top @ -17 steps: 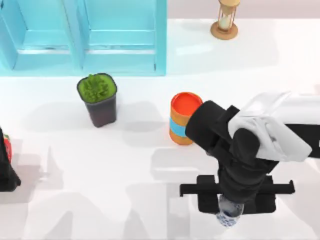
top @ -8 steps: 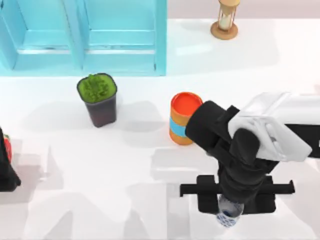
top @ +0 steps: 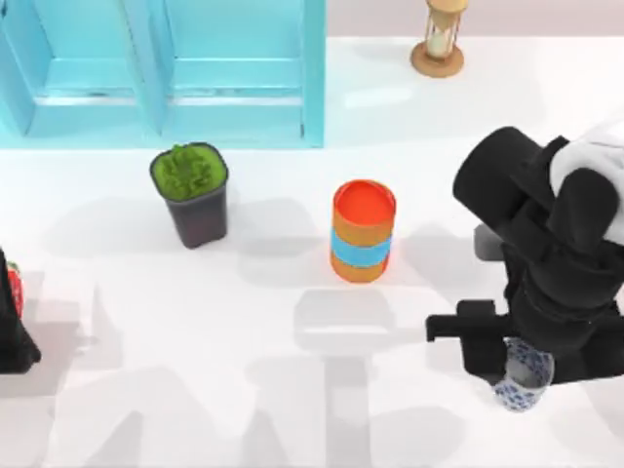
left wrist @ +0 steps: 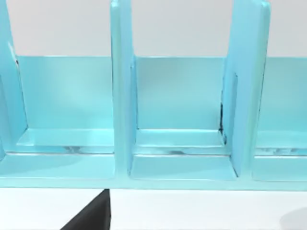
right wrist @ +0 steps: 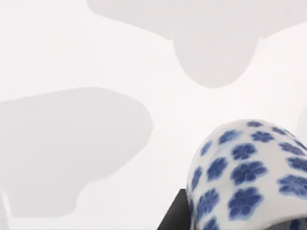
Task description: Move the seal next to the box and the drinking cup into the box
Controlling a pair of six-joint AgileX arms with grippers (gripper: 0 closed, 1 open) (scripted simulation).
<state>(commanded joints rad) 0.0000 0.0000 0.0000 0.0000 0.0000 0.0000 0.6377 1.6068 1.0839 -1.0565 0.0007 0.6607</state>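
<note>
The drinking cup (top: 520, 386), white with blue flowers, hangs tilted in my right gripper (top: 522, 372), which is shut on it at the table's front right. The right wrist view has the cup (right wrist: 249, 172) up close over bare white table. The box (top: 175, 68) is a light blue shelf-like case with several compartments at the back left. Its compartments (left wrist: 182, 110) face the left wrist camera. My left arm (top: 12, 336) is parked at the left edge. A reddish sliver (top: 16, 290) beside it looks like the seal, mostly out of view.
An orange cylinder with a blue band (top: 363, 231) stands mid-table, left of my right arm. A dark pot with a green plant (top: 191, 193) stands in front of the box. An hourglass (top: 439, 39) is at the back.
My right arm has swung to the right with the cup and slightly away from the front edge, uncovering the orange cylinder. The left arm has not moved.
</note>
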